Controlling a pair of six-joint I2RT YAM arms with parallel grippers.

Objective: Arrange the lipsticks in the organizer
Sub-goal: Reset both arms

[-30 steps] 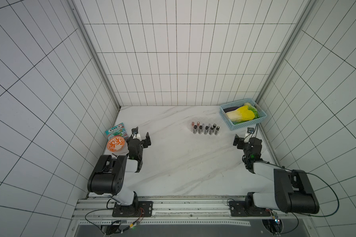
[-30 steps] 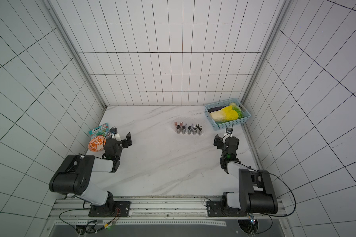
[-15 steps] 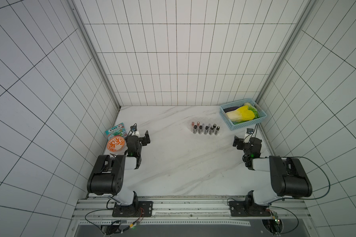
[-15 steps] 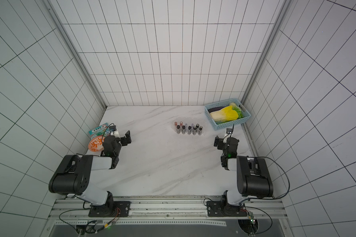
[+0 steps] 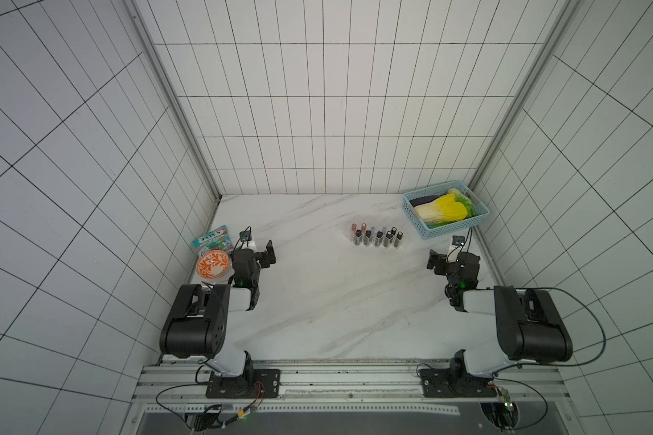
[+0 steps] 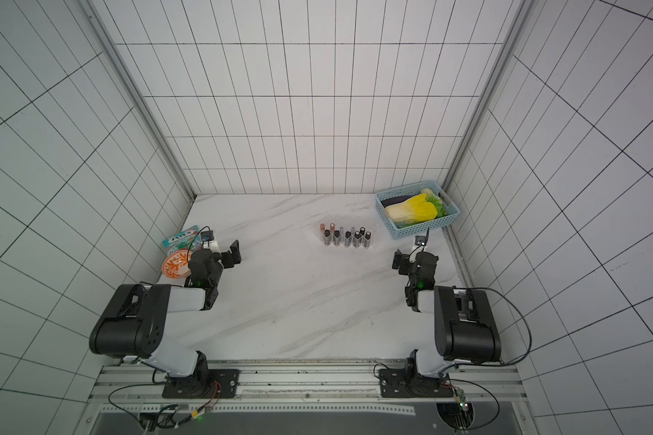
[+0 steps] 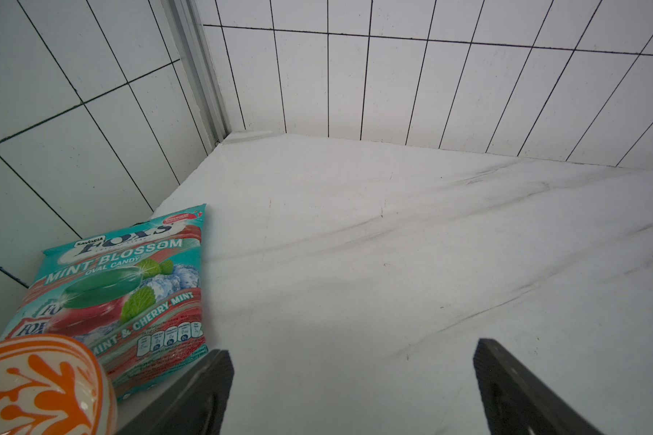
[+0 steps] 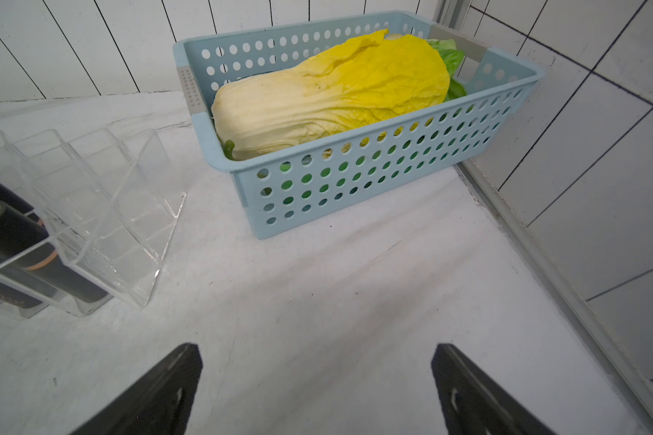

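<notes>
**Both grippers spread and empty, lipsticks standing in the organizer at the far middle of the bench**

The left gripper (image 5: 261,251) sits low at the left side of the bench (image 5: 336,297) with its jaws spread wide and only bare marble between them, as the left wrist view shows (image 7: 351,352). The right gripper (image 5: 443,257) is at the right side, also spread wide and holding nothing (image 8: 315,352).

Just left of the left gripper is an orange-and-white patterned bowl (image 5: 212,264). A mint candy bag (image 5: 213,241) lies flat beyond it against the left wall. The left wrist view shows the bag's print (image 7: 129,286) and the bowl's rim (image 7: 34,384), but not the task's things.

The lipsticks (image 5: 377,237) are well apart from both grippers, at the far middle of the bench and a little to the right. They stand on end in the organizer (image 5: 402,246) with long axes upright and top ends up, in two rows running left to right. The pinkish and lavender tubes are in the back row with a black one at its right end, and the front row is all black-topped.

In both top views the organizer's clear plastic is barely visible. The right wrist view shows its angled transparent walls (image 8: 129,211), two black tubes (image 8: 8,233) leaning slightly in their slots, and empty compartments beside them.

To the right of the organizer, in the far right corner, is a light-blue perforated basket (image 5: 445,230). It holds a yellow-leaved napa cabbage (image 8: 328,101) lying on its side.
</notes>
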